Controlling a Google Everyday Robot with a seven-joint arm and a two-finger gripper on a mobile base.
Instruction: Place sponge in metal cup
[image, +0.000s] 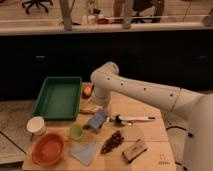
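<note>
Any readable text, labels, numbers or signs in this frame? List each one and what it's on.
Nothing in the camera view can be read.
Faint mark on the near right corner of the table: too blurred to read.
Tan-and-black block: no legible label.
Tool, down at the sponge mid-table: no visible markings.

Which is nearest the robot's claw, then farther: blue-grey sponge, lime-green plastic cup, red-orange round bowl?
Claw hangs over the wooden table.
1. Blue-grey sponge, just beneath it.
2. Lime-green plastic cup, beside the sponge.
3. Red-orange round bowl, front corner.
</note>
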